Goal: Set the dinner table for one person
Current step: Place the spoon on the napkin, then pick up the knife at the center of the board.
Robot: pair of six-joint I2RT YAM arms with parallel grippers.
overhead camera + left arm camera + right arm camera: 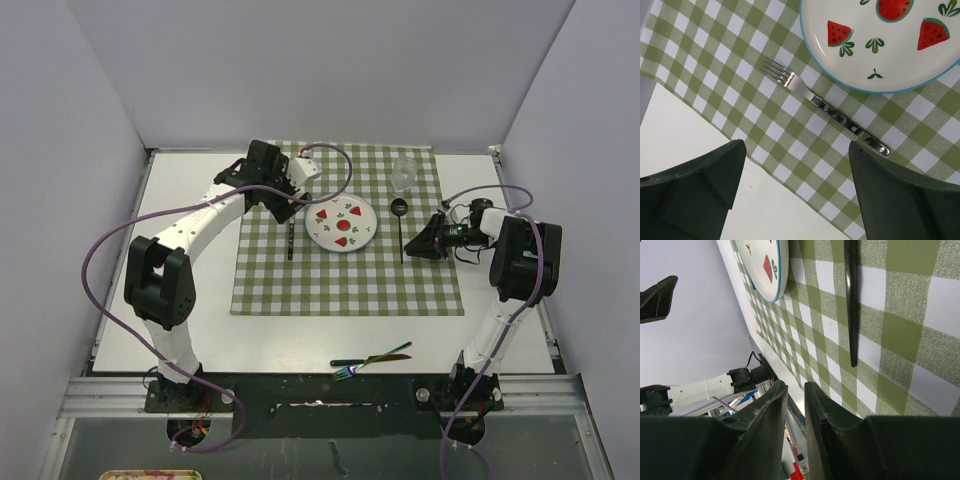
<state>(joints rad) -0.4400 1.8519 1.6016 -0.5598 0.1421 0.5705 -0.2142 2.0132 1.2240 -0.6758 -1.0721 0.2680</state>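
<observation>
- Under the left wrist, my left fingers (pixel 695 190) stand wide apart and grip nothing. The silver fork (pixel 825 107) lies flat on the checked cloth (pixel 755 85) just beyond their tips, clear of both.
- The cloth's edge runs diagonally between those fingers, and one finger hangs over the bare white surface (pixel 680 130).
- My right fingers (pixel 765 420) are drawn almost together, with only a thin slit and nothing in it. The black spoon (pixel 852 300) lies ahead of them, its handle tip near but not touching.
- The left wrist view shows that the fork lies just beside the plate (pixel 880 45) without touching its rim.
- Only the overhead view shows the clear cup (pixel 403 172) at the cloth's far right and two more utensils (pixel 370 358) near the front edge.
- From overhead, the white surface (pixel 300 335) shows bare strips left, right and in front of the cloth. Walls (pixel 60 150) close in on the left, right and back.
</observation>
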